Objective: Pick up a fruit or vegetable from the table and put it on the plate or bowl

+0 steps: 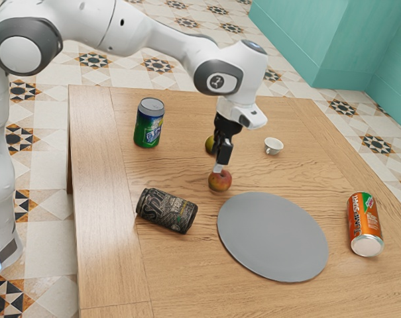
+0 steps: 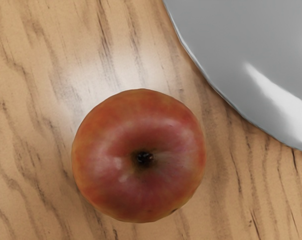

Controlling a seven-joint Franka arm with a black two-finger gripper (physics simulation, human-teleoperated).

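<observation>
One red apple (image 1: 220,181) rests on the table (image 1: 160,265), just beside the rim of the grey plate (image 1: 273,236) and not on it. The gripper (image 1: 223,163) hangs directly above the apple, close to its top. Whether the gripper is spread or pressed together cannot be told. A second fruit (image 1: 209,144) lies behind the gripper. A green can (image 1: 148,122) stands upright nearby.

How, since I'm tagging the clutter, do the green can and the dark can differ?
The green can stands upright; the dark can lies on its side. The green can is bright green with a silver top; the dark can is black with pale print. The green can sits farther back on the table than the dark can. Both are drink cans.
</observation>
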